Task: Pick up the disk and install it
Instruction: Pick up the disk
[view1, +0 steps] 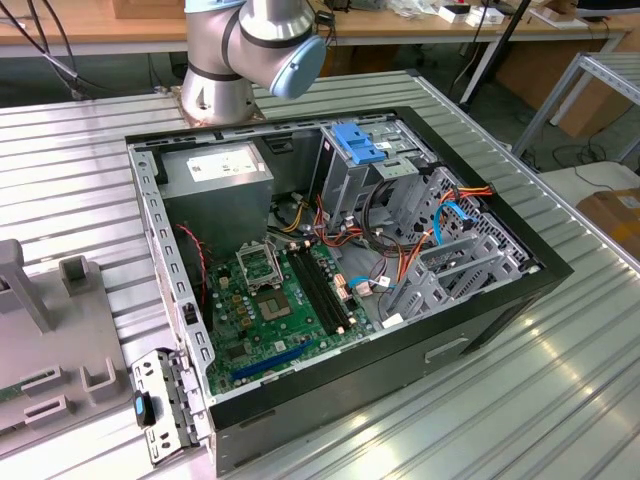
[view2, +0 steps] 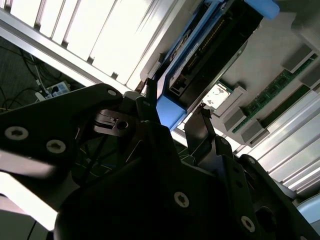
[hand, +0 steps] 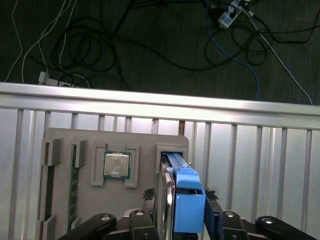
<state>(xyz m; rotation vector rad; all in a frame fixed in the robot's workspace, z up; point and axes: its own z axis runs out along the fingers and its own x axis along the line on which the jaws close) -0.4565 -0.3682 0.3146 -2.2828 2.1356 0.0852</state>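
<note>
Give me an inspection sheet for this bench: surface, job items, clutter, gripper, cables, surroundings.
Surface: ribbed aluminium table carrying an open computer case and a grey fixture tray.
Job's things: disk standing on edge in a tray slot, with a blue bracket around it.
Clutter: processor and memory stick in the tray.
Gripper: gripper open, one finger on either side of the disk.
Cables: coloured wires inside the case; loose cables on the floor.
Surroundings: wooden bench behind.
</note>
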